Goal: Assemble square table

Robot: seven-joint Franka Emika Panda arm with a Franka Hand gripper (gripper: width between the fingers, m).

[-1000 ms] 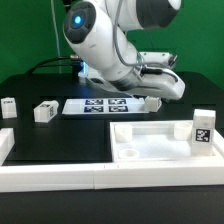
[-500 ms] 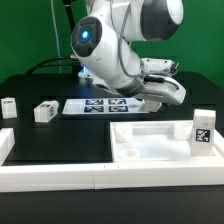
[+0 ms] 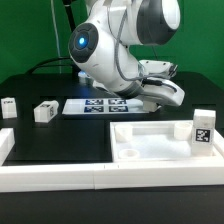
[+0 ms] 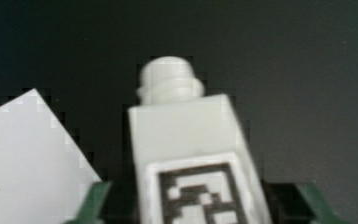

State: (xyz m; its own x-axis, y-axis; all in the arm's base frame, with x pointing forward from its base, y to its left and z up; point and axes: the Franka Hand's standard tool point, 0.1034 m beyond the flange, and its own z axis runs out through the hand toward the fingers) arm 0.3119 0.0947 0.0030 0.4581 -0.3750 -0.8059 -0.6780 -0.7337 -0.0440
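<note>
1. Exterior view: my gripper (image 3: 150,101) hangs beside the marker board (image 3: 100,105). The square top (image 3: 160,146) lies at five o'clock from it, carrying an upright leg (image 3: 203,128). A second leg (image 3: 45,112) and a third leg (image 3: 8,107) sit at nine o'clock.
2. Wrist view: my fingers (image 4: 96,206) are clamped on a tagged leg (image 4: 185,130), its peg end pointing away.

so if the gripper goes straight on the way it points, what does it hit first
The gripper holds a leg pointing ahead, so the leg's pegged tip would likely meet the black work surface first; how far off is unclear.
</note>
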